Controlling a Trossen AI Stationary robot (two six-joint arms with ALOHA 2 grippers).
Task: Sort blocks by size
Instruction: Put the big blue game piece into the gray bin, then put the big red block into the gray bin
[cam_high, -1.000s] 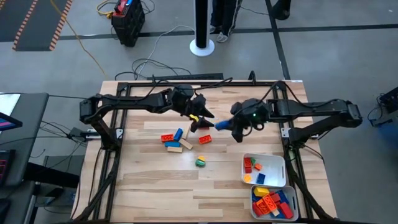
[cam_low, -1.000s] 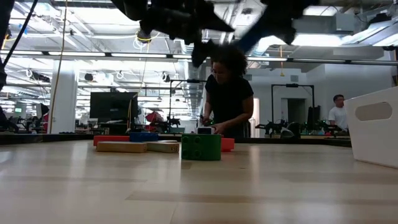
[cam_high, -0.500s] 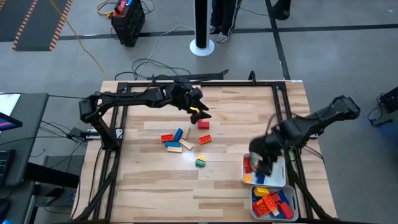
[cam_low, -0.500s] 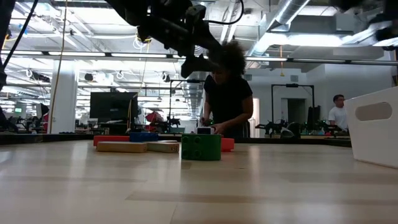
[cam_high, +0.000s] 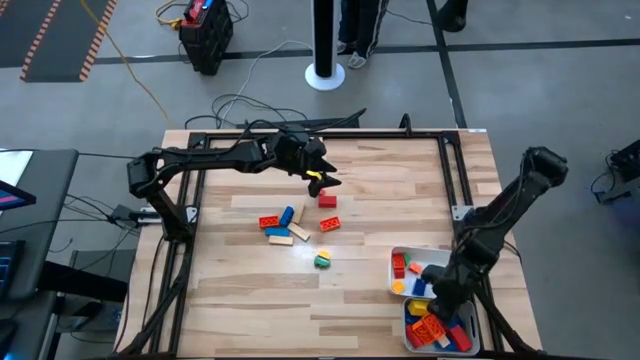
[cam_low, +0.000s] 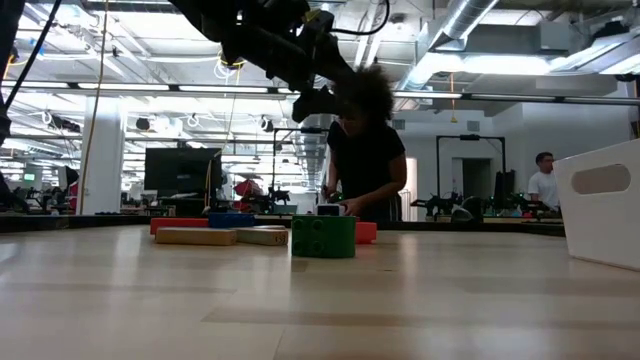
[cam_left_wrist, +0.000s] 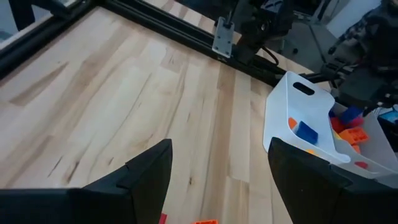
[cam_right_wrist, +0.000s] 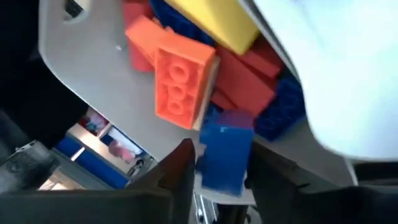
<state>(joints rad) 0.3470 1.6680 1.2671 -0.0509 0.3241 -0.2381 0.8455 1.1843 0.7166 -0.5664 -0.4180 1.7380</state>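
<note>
Several blocks lie loose mid-table: red (cam_high: 267, 221), blue (cam_high: 287, 215), tan (cam_high: 281, 239), another red (cam_high: 327, 200) and a green one (cam_high: 322, 261), which stands nearest in the low view (cam_low: 323, 236). My left gripper (cam_high: 320, 178) hangs open above the table by the far red block, with nothing between its fingers (cam_left_wrist: 217, 180). My right gripper (cam_high: 438, 298) is over the two white trays at the near right, letting go of a blue block (cam_right_wrist: 227, 155) above the near tray (cam_high: 470, 320), which is full of blocks. My right gripper has the blue block loose between its two opening fingers. The fingers slant down from above toward the near tray. The block is clear of the orange block (cam_right_wrist: 183, 81) and the others lying below it.
The far tray (cam_high: 445, 260) holds a few red, orange and blue blocks. A black frame rail (cam_high: 455, 190) runs along the table's right side. The tray wall (cam_low: 600, 200) stands at the right in the low view. A person (cam_low: 365, 150) stands beyond the far edge.
My right gripper has swung from mid-table, beside the left gripper, toward the near right edge and down over the trays. It rolled its wrist on the way and carried the blue block along.
</note>
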